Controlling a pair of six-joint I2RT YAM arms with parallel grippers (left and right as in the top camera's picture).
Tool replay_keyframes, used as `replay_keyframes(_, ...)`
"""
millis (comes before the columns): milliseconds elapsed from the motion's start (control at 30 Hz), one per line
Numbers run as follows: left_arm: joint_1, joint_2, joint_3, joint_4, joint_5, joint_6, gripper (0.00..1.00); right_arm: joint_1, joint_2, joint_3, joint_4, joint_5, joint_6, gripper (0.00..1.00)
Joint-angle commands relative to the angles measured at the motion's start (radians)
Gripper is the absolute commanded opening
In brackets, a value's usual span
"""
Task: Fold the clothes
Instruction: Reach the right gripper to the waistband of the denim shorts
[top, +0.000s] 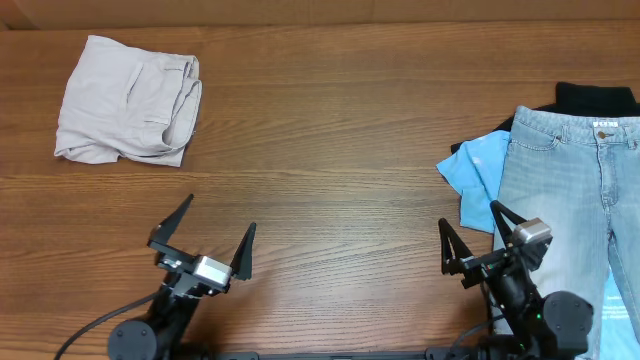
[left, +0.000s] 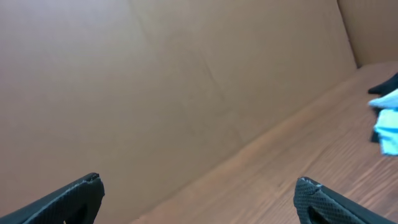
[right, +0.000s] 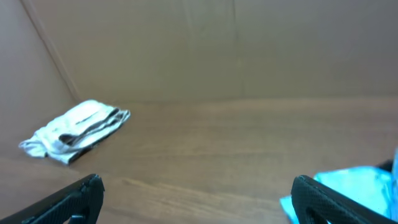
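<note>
Both claws wide, nothing held: left gripper lower left, right gripper lower right. Denim shorts at right edge, overlapping blue T-shirt. Beige shorts folded upper left.

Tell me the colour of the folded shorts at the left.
Light beige; the shorts show best in the overhead view.

My right tool stands with fingers spread wide above the desk. Folded beige shorts lie far left; a sky-blue T-shirt edge shows lower right.

denim shorts flat, beige shorts apparently folded
</note>
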Motion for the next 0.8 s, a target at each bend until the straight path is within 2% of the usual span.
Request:
replay_keyframes(0, -0.007, 0.094, 0.165, -0.076, 0.004, -0.098, 1.00, -0.003, 0.108, 0.125, -0.068, 0.013, 0.014, 1.00)
replay_keyframes(133, -0.007, 0.277, 0.375, -0.214, 0.004, -0.195, 1.00, -0.003, 0.344, 0.289, -0.208, 0.013, 0.015, 1.00)
replay_keyframes(267, -0.007, 0.470, 0.581, -0.368, 0.032, -0.243, 1.00, -0.003, 0.583, 0.456, -0.348, 0.013, 0.015, 1.00)
replay_keyframes(500, -0.007, 0.810, 0.921, -0.727, 0.069, -0.253, 1.00, -0.003, 0.973, 0.831, -0.618, 0.011, 0.016, 1.00)
replay_keyframes(633, -0.007, 0.956, 1.035, -0.888, 0.068, -0.243, 1.00, -0.003, 1.114, 0.958, -0.674, -0.028, 0.019, 1.00)
replay_keyframes(767, -0.007, 1.050, 1.077, -0.966, 0.076, -0.194, 1.00, -0.005, 1.184, 0.977, -0.631, 0.019, 0.020, 1.00)
